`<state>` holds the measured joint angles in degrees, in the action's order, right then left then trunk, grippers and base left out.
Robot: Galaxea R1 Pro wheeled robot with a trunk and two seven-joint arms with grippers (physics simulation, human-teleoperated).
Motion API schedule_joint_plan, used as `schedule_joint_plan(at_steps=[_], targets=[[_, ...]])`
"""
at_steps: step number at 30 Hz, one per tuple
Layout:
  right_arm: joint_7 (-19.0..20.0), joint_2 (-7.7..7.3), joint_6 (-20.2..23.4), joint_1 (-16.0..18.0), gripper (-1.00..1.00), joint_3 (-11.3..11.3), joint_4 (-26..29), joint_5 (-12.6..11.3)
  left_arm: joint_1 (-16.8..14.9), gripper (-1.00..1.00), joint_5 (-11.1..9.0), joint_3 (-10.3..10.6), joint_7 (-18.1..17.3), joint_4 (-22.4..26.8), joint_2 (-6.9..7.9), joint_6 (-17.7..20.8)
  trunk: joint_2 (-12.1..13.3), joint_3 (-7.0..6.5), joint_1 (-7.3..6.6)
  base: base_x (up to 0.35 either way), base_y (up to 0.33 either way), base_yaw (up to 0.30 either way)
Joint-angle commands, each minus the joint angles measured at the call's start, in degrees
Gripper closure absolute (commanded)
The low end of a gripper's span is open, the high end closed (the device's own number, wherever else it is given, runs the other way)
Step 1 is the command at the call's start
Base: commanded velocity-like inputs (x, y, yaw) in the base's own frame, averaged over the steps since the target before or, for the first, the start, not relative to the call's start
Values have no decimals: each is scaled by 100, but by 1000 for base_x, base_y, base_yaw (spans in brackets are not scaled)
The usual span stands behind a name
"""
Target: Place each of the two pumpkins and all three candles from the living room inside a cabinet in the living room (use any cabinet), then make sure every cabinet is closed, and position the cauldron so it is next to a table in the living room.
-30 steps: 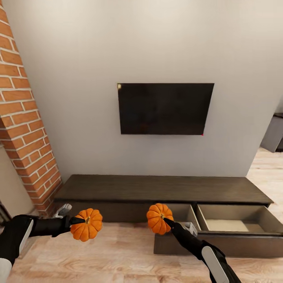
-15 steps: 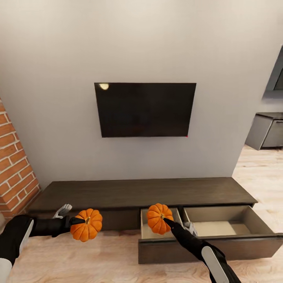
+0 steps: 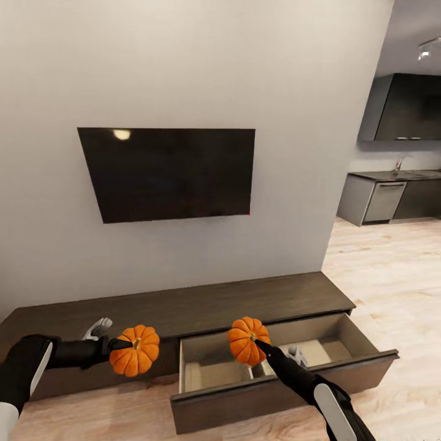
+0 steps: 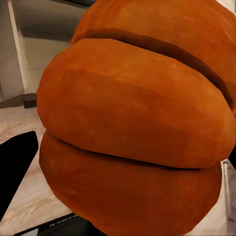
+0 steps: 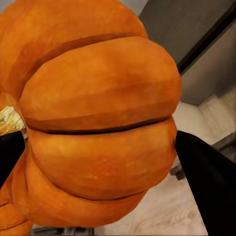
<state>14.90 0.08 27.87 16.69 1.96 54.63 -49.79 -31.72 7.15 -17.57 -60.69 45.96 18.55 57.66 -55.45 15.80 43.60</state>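
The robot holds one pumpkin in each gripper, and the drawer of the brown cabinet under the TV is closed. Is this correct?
Not quite. Each gripper does hold a pumpkin, left and right, but the head view shows the cabinet's drawer pulled open below the TV, not closed.

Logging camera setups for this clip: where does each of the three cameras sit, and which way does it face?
Head view: on the robot's head, looking forward and down at the wall TV and cabinet with its open drawer; both arms show, each holding a pumpkin.
Left wrist view: near the left gripper, facing its pumpkin close up; a dark finger shows.
Right wrist view: near the right gripper, facing its pumpkin; dark fingers flank it.
Shared: both pumpkins also appear in the head view.
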Motion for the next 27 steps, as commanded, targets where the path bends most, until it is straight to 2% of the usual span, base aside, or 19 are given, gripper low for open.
schedule_joint_plan(at_steps=[1, 27], targets=[[3, 0, 3, 1, 100, -1, 4, -40, -1, 100, -38, -1, 4, 1, 0, 17, 0, -1, 0, 231, -271, -138], [7, 0, -1, 1, 100, -1, 9, -31, -1, 100, -30, -1, 4, 0, 0, 17, 0, -1, 0, 218, -278, -8]])
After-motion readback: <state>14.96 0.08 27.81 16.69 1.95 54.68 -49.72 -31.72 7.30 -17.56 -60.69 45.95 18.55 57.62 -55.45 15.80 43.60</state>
